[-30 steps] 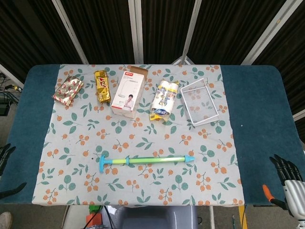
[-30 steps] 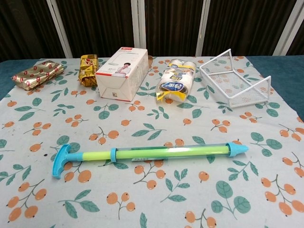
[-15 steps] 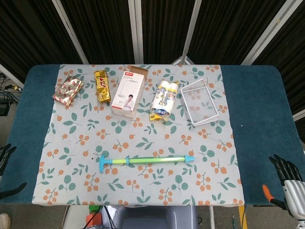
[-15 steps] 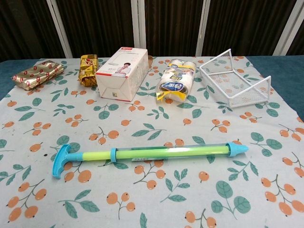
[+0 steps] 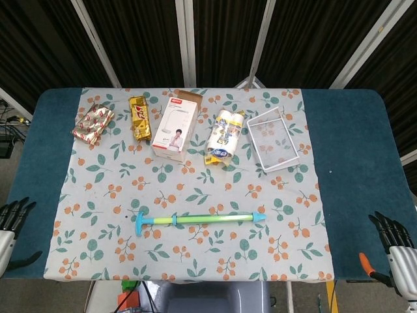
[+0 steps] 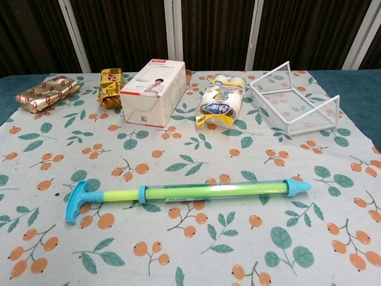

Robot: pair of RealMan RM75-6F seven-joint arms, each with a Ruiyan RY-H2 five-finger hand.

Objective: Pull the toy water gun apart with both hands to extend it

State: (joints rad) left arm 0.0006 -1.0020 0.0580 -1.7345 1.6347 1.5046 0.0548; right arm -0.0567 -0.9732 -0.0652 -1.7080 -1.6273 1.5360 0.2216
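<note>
While robot hands (image 5: 12, 225) edge head view, chest lacks them

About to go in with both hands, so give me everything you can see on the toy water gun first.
The toy water gun is a long thin tube, plastic by the look, lying flat on the leaf-and-orange patterned tablecloth, roughly parallel to the near table edge. A blue T-handle sits at its left end, a blue nozzle cap at the right, a blue collar along the yellow-green shaft, and a small label on the clear barrel. Nothing but the cloth touches it; neither hand is near.
</note>
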